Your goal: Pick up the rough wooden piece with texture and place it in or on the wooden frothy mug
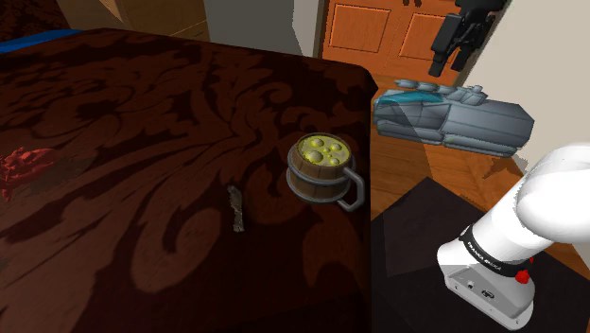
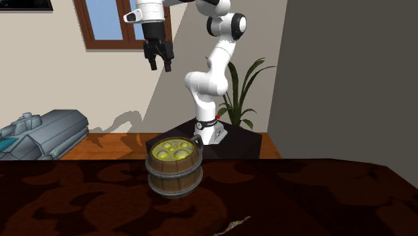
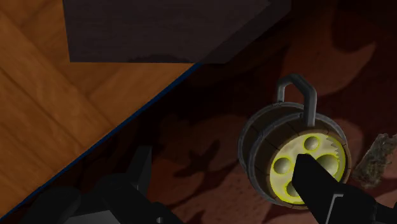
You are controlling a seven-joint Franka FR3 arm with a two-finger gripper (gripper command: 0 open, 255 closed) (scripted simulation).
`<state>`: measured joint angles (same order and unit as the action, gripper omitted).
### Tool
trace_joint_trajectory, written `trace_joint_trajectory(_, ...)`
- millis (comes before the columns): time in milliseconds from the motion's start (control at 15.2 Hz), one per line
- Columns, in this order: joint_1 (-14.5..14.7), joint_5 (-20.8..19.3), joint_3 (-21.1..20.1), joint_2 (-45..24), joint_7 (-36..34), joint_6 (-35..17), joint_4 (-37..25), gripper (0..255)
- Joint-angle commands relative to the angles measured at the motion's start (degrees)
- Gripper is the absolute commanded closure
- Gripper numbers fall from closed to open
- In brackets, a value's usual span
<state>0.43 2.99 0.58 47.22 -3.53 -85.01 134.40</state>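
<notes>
Fingers spread and holding nothing, my gripper (image 2: 160, 66) hangs high over the wooden floor (image 1: 444, 175), well clear of the table (image 1: 142, 142). In the shoulder view it sits at one o'clock from the mug (image 1: 321, 168), and the picture's top edge cuts it off.

The table is a dark red-brown surface with a large leafy pattern and a thin blue edge. The mug stands upright near that edge, a banded wooden barrel topped with yellow-green bubbly froth, its handle at four o'clock. The rough wooden piece (image 1: 235, 208) lies flat on the table at eight o'clock from the mug, apart from it.

Beyond the table are my black stand (image 2: 241, 144), a potted plant (image 2: 244, 87), a window (image 2: 110, 23), an orange door (image 1: 378, 33), and a grey-blue bulky thing (image 1: 454, 113) on the floor that I cannot identify.

From the wrist, one finger's tip covers part of the mug's (image 3: 267, 137) froth, and the piece (image 3: 375, 159) is clipped at the frame's border. In the second exterior view the piece (image 2: 231, 226) is cut by the lower edge, and the mug's (image 2: 174, 167) handle is mostly hidden behind the barrel. A red mark (image 1: 24, 166) on the table is too dim to make out.
</notes>
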Motion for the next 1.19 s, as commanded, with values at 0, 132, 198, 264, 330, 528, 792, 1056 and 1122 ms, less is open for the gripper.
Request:
trace_joint_trajectory(0, 0.0, 0.0, 0.0, 0.0, 0.0, 0.0, 0.0, 0)
trace_joint_trajectory(132, 0.66, 1.21, -3.16, -0.37, -3.01, -2.23, 1.28, 0)
trace_joint_trajectory(198, 0.98, 1.8, -4.76, -0.71, -4.52, -3.37, 1.8, 0)
trace_joint_trajectory(264, 1.3, 2.35, -6.37, -1.16, -6.02, -4.53, 2.24, 0)
trace_joint_trajectory(330, 1.6, 2.88, -7.98, -1.7, -7.52, -5.7, 2.6, 0)
trace_joint_trajectory(528, 2.34, 4.23, -12.86, -3.96, -12.04, -9.26, 3.18, 0)
trace_joint_trajectory(792, 2.89, 5.2, -19.45, -8.39, -18.27, -14.04, 2.79, 0)
trace_joint_trajectory(1056, 2.67, 4.79, -26.16, -14.34, -24.93, -18.65, 1.07, 0)
trace_joint_trajectory(1122, 2.45, 4.41, -27.88, -16.06, -26.69, -19.74, 0.43, 0)
